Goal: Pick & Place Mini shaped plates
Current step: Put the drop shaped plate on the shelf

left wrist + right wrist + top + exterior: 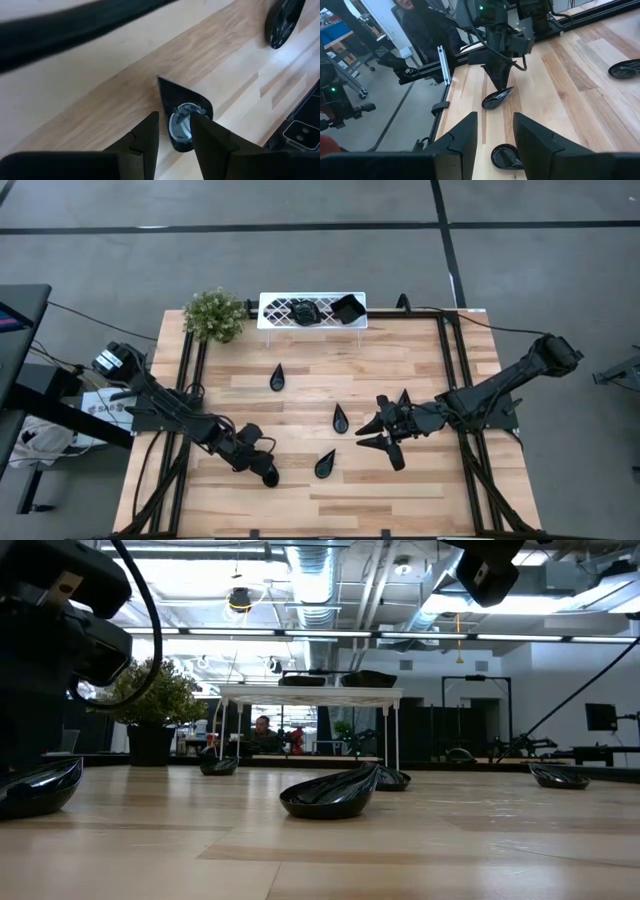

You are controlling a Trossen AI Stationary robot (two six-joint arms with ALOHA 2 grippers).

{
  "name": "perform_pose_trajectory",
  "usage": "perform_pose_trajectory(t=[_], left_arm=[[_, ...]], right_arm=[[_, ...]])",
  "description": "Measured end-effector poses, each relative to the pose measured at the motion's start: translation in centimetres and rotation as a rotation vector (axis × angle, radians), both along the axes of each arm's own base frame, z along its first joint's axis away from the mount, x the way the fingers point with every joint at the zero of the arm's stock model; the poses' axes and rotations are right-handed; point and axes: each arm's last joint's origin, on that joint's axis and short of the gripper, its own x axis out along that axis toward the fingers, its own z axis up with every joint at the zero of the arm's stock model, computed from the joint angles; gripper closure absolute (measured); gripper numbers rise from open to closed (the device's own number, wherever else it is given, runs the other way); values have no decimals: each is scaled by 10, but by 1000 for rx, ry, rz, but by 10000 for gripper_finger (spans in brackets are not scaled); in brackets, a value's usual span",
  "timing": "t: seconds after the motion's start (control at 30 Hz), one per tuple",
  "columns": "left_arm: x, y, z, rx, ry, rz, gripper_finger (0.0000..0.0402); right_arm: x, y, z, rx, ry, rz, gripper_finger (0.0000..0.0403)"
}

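Small glossy black plates lie on the wooden table, and two more sit on the white lattice tray (312,311). My left gripper (268,473) (175,120) is open and points down over a teardrop plate (175,95) (497,98); its fingers stand over the plate's wide end. That plate rests on the table (40,788). My right gripper (383,438) (495,117) is open and off the table, aimed toward the left arm. Another plate (504,156) (325,463) lies on the table below the gap between its fingers, untouched. My left gripper comes at the teardrop plate's wide end (186,142) from above, and its right finger covers one side of that end. I cannot tell whether the fingers touch it.
More teardrop plates lie at mid-table (340,418) and farther back (277,377). The tray stands on legs at the far edge (310,692), beside a potted plant (215,315). Black rails run along both table sides. A person sits beyond the table's left side (420,25).
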Motion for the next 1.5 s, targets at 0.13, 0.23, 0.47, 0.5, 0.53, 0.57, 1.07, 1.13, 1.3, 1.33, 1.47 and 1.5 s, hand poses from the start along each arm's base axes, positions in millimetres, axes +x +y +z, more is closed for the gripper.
perform_pose_trajectory(t=[0.13, 0.23, 0.47, 0.5, 0.53, 0.57, 1.07, 1.13, 1.3, 1.33, 1.47, 1.5], left_arm=[[3, -2, -4, -6, -11, 1, 290], [3, -2, -8, -2, -4, 0, 290], [4, -3, -12, -7, 2, 18, 290], [4, -3, -12, -8, 2, 18, 290], [4, -3, -11, -9, 2, 16, 291], [4, -3, -11, -11, 3, 16, 293], [4, -3, -11, -18, 8, 9, 394], [4, -3, -11, -18, 6, 8, 393], [4, -4, -11, -14, 0, -8, 395], [5, -4, -11, -13, -5, -17, 395], [6, -3, -3, -6, -43, -57, 395], [7, -2, 1, 5, -65, -66, 396]], right_arm=[[0, 0, 0, 2, 2, -1, 282], [0, 0, 0, 2, 3, -1, 282], [0, 0, 0, 2, 2, -1, 282], [0, 0, 0, 2, 2, -1, 282], [0, 0, 0, 2, 2, -1, 282], [0, 0, 0, 2, 3, -1, 282], [0, 0, 0, 2, 2, -2, 282], [0, 0, 0, 2, 2, -2, 282], [0, -1, 0, -4, -1, -28, 282], [0, -1, 0, -5, -1, -33, 282], [1, -4, 0, 12, 1, -51, 282], [2, -4, 0, 19, 2, -57, 282]])
